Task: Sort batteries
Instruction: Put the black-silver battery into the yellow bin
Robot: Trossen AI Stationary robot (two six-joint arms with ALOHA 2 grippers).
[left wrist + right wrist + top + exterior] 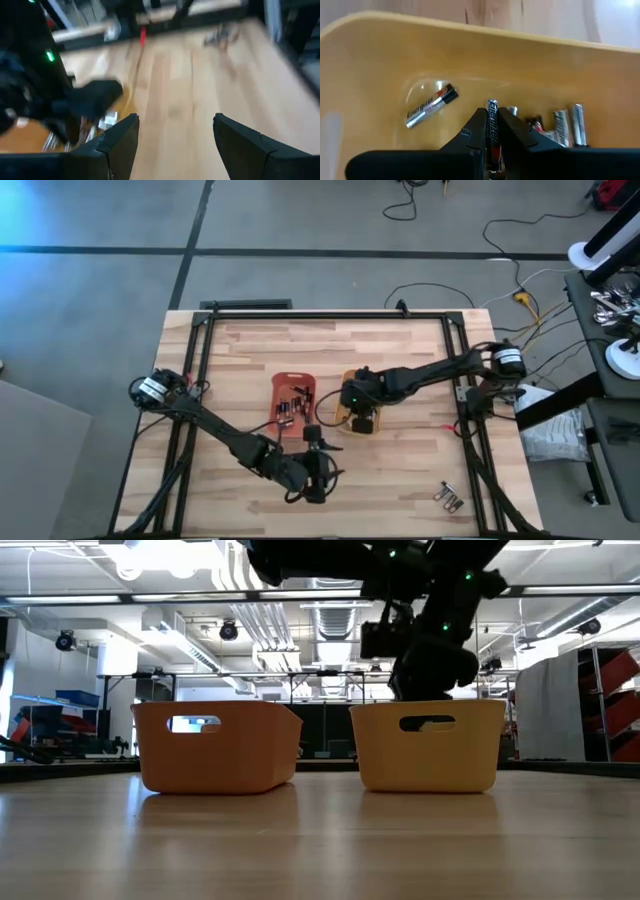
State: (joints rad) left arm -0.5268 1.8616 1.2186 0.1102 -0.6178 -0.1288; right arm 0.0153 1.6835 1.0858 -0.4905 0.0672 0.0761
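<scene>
Bare table (pixel 400 470) before both trays (pixel 292 406)

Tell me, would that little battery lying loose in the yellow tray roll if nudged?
Probably: the loose battery is a smooth cylinder lying on its side on the yellow tray's glossy floor. It looks rigid, and likely slippery; the right gripper pinches another battery tightly.

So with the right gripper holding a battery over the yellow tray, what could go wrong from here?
1. The right gripper pinches its battery upright; released so, it may bounce or land across the batteries already in the yellow tray.
2. The left gripper, open near the orange tray, is close to the right arm, so they might collide.
3. The loose batteries near the table's corner could be missed.
</scene>
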